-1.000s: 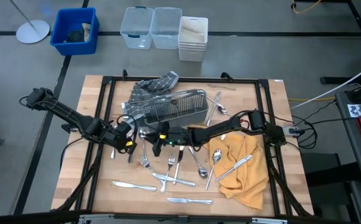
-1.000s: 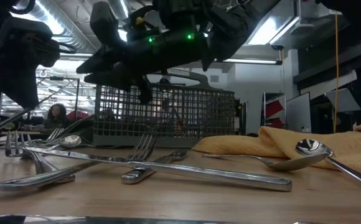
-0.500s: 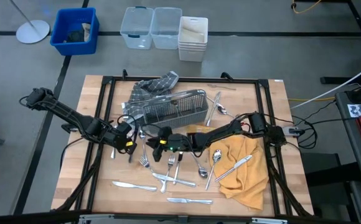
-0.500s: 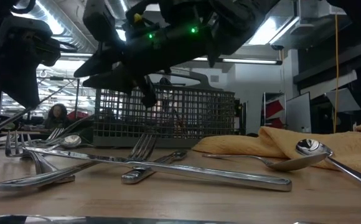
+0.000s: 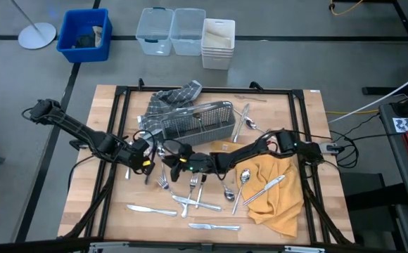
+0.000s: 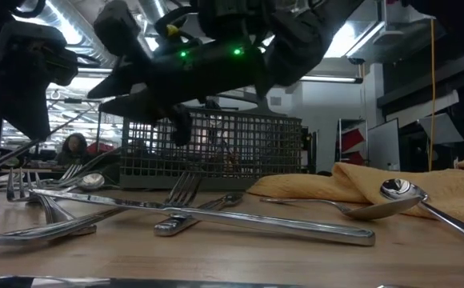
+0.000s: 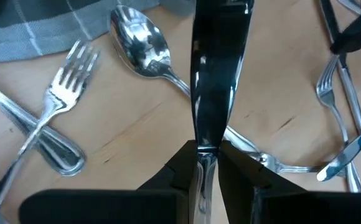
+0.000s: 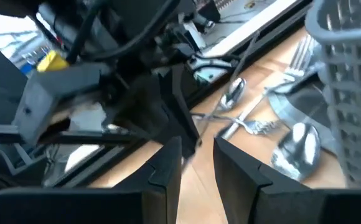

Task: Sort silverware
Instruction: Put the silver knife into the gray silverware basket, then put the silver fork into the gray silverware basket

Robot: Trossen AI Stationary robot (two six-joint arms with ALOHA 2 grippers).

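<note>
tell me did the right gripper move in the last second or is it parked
Yes. In the high view the right gripper has shifted only slightly toward the near side of the table, by the fixed wire caddy, beside the left gripper, which holds a knife.

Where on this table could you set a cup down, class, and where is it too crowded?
Bare wood lies at the table's left edge, left of the left gripper, and in the far right corner beyond the yellow cloth. The middle, below the wire caddy, is crowded with silverware and both grippers.

Parted right pincer [image 8: 197,163] above table, near spoon [image 8: 297,147].
</note>
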